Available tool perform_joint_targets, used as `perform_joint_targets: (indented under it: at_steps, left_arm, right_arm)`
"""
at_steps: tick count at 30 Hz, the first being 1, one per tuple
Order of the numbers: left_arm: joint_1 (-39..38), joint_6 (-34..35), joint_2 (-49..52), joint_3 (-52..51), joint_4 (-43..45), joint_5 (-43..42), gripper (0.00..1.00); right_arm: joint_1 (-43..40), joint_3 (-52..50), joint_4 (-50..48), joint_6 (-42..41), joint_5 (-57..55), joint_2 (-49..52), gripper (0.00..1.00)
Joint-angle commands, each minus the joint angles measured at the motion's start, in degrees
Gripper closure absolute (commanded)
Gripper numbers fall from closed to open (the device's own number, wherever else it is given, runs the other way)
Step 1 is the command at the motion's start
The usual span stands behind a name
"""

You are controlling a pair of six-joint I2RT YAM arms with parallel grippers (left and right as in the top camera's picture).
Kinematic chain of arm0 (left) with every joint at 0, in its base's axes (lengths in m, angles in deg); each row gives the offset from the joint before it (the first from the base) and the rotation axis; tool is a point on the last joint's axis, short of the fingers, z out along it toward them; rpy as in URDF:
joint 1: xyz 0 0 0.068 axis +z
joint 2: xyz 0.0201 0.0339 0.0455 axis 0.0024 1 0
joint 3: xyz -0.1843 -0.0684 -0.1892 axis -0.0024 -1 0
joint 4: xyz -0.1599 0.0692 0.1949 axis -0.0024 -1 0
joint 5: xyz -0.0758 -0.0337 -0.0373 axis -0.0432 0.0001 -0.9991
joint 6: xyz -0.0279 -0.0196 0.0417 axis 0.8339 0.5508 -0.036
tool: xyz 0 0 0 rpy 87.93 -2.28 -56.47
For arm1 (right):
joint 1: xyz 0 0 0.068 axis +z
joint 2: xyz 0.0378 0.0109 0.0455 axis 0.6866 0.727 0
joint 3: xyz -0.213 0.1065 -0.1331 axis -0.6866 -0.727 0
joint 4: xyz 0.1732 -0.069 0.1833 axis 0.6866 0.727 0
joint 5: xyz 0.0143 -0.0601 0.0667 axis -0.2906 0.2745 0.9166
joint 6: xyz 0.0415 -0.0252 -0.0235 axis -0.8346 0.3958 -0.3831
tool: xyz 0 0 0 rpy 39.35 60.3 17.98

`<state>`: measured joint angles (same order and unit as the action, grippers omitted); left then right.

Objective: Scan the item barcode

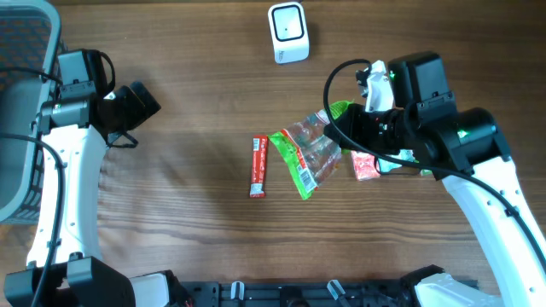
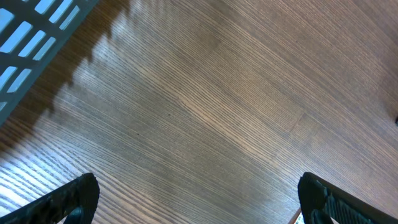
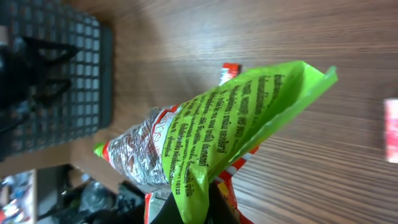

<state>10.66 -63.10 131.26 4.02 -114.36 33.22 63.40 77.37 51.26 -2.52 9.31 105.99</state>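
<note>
A brown wood-grain surface (image 1: 188, 230) fills the view. A grey slatted basket (image 1: 17, 128) sits at its left edge. The left fingers (image 2: 68, 199) are spread wide, grasping nothing. A red stick packet (image 1: 258, 166) lies mid-surface. Just right of it, the right fingers (image 3: 221, 208) are clenched on the green snack bag (image 1: 309, 153), whose black print is too small to read.

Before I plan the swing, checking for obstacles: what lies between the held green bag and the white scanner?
Only bare wooden table, per the overhead view: nothing sits between the green bag and the white scanner.
</note>
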Motion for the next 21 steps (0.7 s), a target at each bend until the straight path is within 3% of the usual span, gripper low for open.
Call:
perform_joint_targets:
  at_steps: [1, 21]
  left_arm:
    - [0.2, -0.5, -0.3, 0.4, 0.1, -0.2, 0.0]
    - [0.2, -0.5, -0.3, 0.4, 0.1, -0.2, 0.0]
  right_arm:
    - [1.0, -0.4, 0.5, 1.0, -6.3, 0.3, 0.96]
    - [2.2, -4.7, -4.2, 4.0, -7.9, 5.8, 0.96]
